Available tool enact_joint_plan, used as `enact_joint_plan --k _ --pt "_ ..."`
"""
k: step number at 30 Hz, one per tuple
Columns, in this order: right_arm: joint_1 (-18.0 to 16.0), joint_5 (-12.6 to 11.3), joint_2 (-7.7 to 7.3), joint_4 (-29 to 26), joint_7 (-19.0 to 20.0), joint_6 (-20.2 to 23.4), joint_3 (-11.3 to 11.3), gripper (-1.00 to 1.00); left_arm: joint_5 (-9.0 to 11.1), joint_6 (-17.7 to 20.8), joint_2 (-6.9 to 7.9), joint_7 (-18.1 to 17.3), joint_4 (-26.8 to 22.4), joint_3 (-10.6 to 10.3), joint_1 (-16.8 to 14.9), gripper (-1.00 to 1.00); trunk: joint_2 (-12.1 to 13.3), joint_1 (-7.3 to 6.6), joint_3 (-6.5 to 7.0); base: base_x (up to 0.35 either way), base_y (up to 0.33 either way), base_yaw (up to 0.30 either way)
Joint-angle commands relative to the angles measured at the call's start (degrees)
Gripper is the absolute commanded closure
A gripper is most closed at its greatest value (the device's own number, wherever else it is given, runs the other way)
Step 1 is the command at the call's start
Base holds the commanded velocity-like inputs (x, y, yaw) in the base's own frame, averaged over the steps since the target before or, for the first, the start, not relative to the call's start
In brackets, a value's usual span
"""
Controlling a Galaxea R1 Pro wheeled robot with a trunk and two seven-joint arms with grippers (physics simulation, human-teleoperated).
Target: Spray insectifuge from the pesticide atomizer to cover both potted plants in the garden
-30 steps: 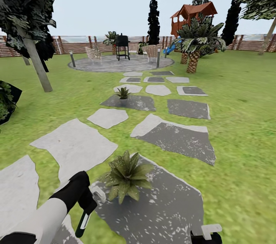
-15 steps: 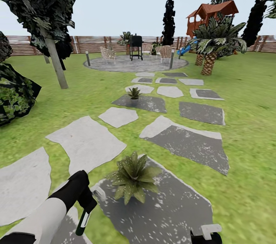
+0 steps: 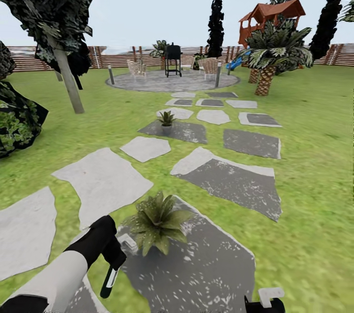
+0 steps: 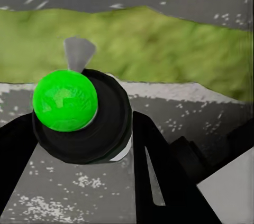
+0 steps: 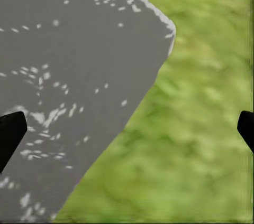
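Note:
My left gripper (image 3: 112, 268) is shut on the pesticide atomizer (image 3: 109, 279), a thin dark bottle with a pale label that hangs down from the fingers. In the left wrist view the atomizer (image 4: 100, 129) shows a bright green round top and a grey nozzle, with black fingers (image 4: 159, 176) on either side. The nearer potted plant (image 3: 157, 222) sits on a dark grey slab just right of this gripper. The second potted plant (image 3: 166, 119) stands on a slab farther up the path. My right gripper (image 3: 265, 300) is low at the picture's edge, open over slab and grass.
Grey stepping slabs (image 3: 231, 183) lead over the lawn to a round paved patio (image 3: 172, 81) with a black grill (image 3: 173, 59) and chairs. A tree trunk (image 3: 68, 82) and a dark bush (image 3: 17, 121) stand on the left, a palm (image 3: 275, 55) and a wooden fence (image 3: 113, 56) behind.
The whole view has shifted as the camera moved, so plants and slabs sit a little differently in the picture. The left gripper keeps hold of the atomizer in much the same pose.

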Motion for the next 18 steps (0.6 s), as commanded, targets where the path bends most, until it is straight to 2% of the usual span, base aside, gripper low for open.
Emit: enact_joint_plan --k 1,6,12,18 --pt "0.0 0.6 0.06 0.1 -0.1 -0.2 -0.4 -1.00 -0.4 0.3 0.04 -0.6 -0.1 -0.2 -0.6 1.00 0.0 -0.03 -0.05 -0.046 -0.199 0.165" --pt "0.0 0.6 0.08 0.1 -0.1 -0.2 -0.4 -1.00 -0.3 2.7 -0.10 -0.7 -0.1 -0.2 -2.7 1.00 0.0 -0.03 -0.05 0.051 -0.112 0.252" --pt "0.0 0.6 0.08 0.1 -0.1 -0.2 -0.4 -1.00 -0.3 3.2 -0.46 -0.7 -0.1 -0.3 -4.3 1.00 0.0 -0.03 -0.05 0.037 -0.026 0.264" --pt "0.0 0.6 0.08 0.1 -0.1 -0.2 -0.4 -1.00 -0.3 3.2 -0.49 -0.7 -0.1 -0.3 -4.4 1.00 0.0 -0.03 -0.05 0.212 -0.169 0.043"
